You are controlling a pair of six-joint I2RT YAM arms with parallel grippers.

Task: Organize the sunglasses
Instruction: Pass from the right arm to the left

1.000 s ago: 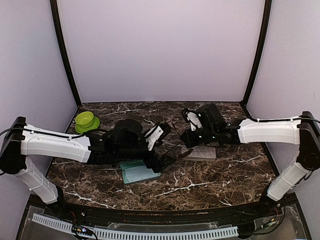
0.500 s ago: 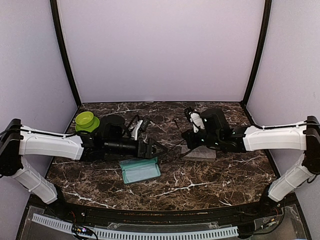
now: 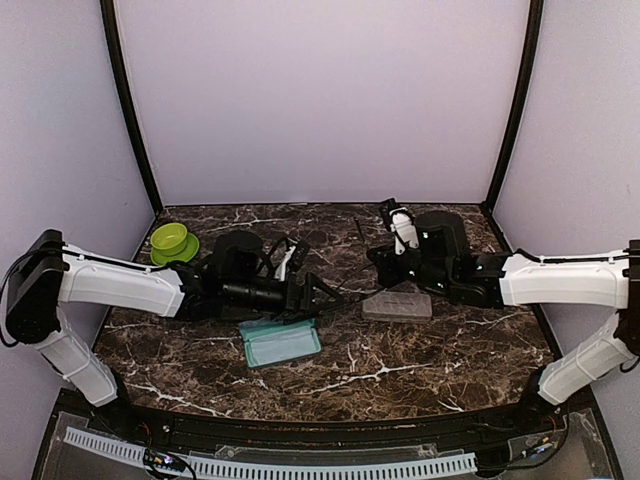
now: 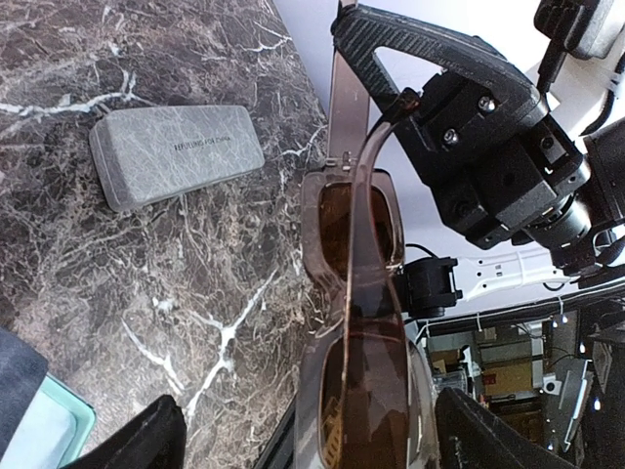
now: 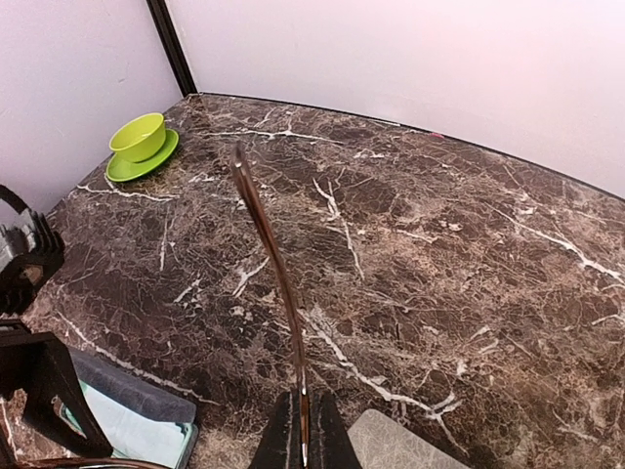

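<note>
The sunglasses [image 4: 356, 244] with dark reddish-brown lenses hang in the air between my two grippers; in the top view they show as a thin line [image 3: 345, 296]. My left gripper [image 4: 312, 440] is open. Its fingers stand wide either side of the front frame, with a gap on the left side. In the top view the left gripper [image 3: 312, 295] is above the far edge of the open teal case [image 3: 282, 343]. My right gripper [image 5: 303, 435] is shut on one temple arm [image 5: 278, 274], which sticks up past it. The purple-tinted pair is out of view.
A closed grey case [image 3: 397, 305] lies under my right gripper and also shows in the left wrist view [image 4: 176, 156]. The teal case holds a light-blue cloth [image 5: 137, 435]. A green bowl on a saucer [image 3: 171, 240] stands at the back left.
My left gripper has turned but hardly moved from its place, still open. My right gripper has shifted slightly back and right, still holding the temple arm.
</note>
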